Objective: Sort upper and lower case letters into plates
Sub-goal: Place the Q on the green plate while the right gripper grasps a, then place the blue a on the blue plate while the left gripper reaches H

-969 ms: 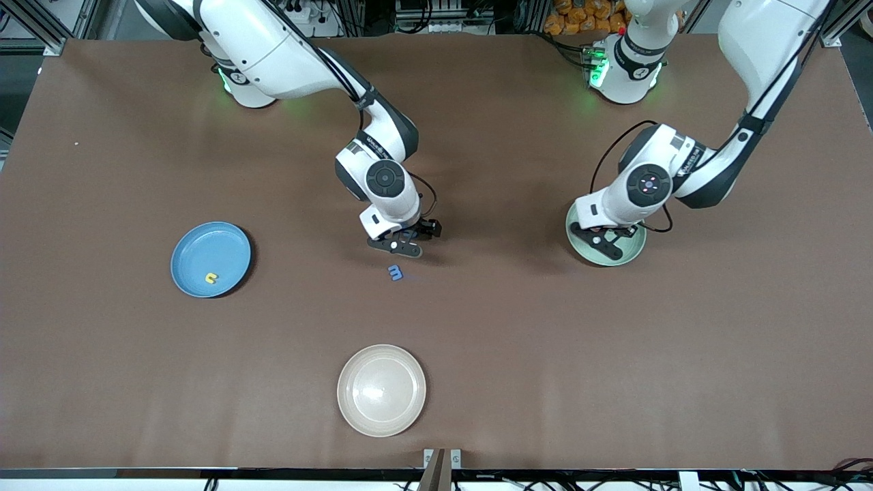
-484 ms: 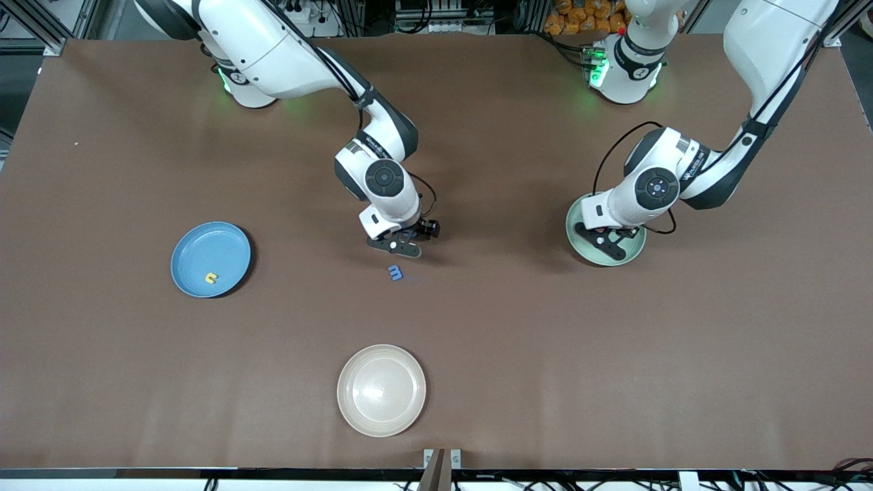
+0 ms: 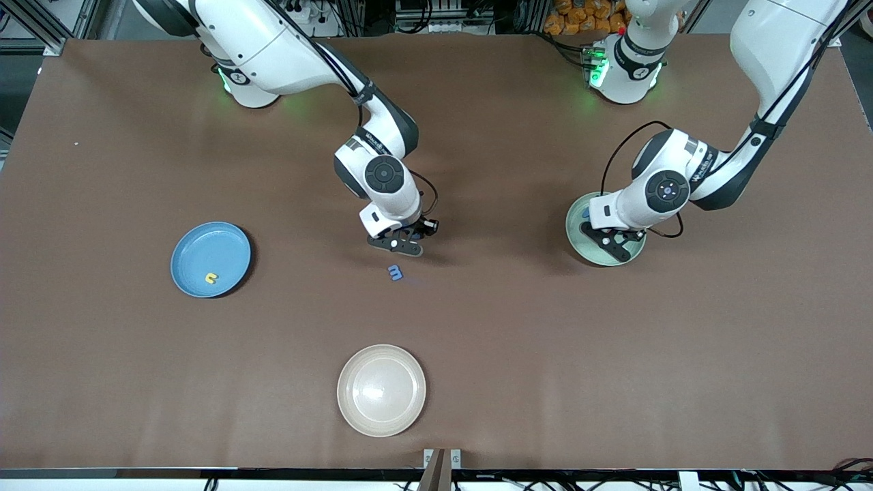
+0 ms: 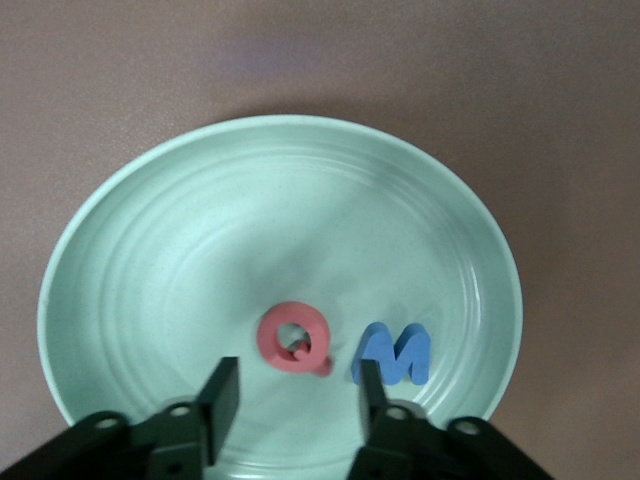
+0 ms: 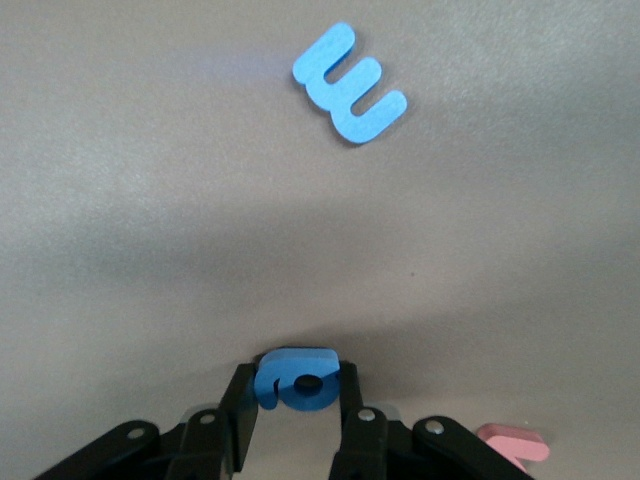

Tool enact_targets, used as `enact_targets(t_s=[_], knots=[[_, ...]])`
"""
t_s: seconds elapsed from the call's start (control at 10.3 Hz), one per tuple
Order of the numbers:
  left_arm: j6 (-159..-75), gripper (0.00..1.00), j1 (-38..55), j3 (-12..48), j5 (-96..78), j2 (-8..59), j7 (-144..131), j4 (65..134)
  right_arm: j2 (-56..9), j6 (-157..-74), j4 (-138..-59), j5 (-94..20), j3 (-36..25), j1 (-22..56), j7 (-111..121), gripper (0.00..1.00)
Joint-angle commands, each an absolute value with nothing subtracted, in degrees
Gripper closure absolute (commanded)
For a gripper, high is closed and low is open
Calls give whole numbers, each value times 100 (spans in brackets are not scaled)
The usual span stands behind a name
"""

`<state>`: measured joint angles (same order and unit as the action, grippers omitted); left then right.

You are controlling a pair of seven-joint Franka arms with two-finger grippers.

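Over the last second your left gripper [image 4: 290, 400] has let go: its fingers now stand apart over the mint plate [image 3: 580, 249] at the right of the front view, and the red Q [image 4: 292, 340] and blue M [image 4: 393, 352] lie loose side by side in the dish (both capitals, so that drop looks done). Meanwhile your right gripper [image 5: 297, 410], at centre frame, has drawn its fingers in around a small blue letter [image 5: 296, 378] on the cloth; you see it pinched between the pads in the right wrist view. The blue m [image 3: 395, 272] lies untouched just below it in the front view, and a pink letter [image 5: 512, 443] shows at the lower right edge of the wrist view. The blue plate [image 3: 198, 239], mid left, holds one yellow letter [image 3: 212, 278]; the cream plate [image 3: 354, 409] at lower centre is bare. Judging by this, you carry the gripped letter next.
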<state>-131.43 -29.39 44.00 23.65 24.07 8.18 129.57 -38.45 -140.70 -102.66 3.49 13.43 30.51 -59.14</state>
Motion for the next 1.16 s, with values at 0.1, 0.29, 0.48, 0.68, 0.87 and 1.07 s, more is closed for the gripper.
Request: enact_targets(t_s=[0.1, 0.29, 0.48, 0.68, 0.87, 1.07], knots=[[-13149, 0, -2953, 4474, 2470, 2400, 792, 12946, -2947, -13292, -10389, 431, 1459, 2157, -5653, 100], [-13140, 0, -2918, 4639, 2374, 2399, 328, 12911, -2551, -12651, -10415, 439, 1450, 1436, -5180, 100], [-13140, 0, -2787, 5200, 2163, 2408, -899, 12841, -2330, -11773, -10415, 448, 1189, 724, -4215, 100], [-13140, 0, -2183, 5317, 2040, 2443, -1903, 12657, -2338, -11409, -10537, 736, 653, 423, -3492, 100], [-13140, 0, -1323, 5309, 1802, 2644, -3297, 12228, -2364, -11434, -10783, 1079, 484, 247, -3279, 100], [-13140, 0, -583, 5291, 1845, 3013, -4573, 11736, -2364, -11662, -11134, 1352, 475, 106, -3270, 100]])
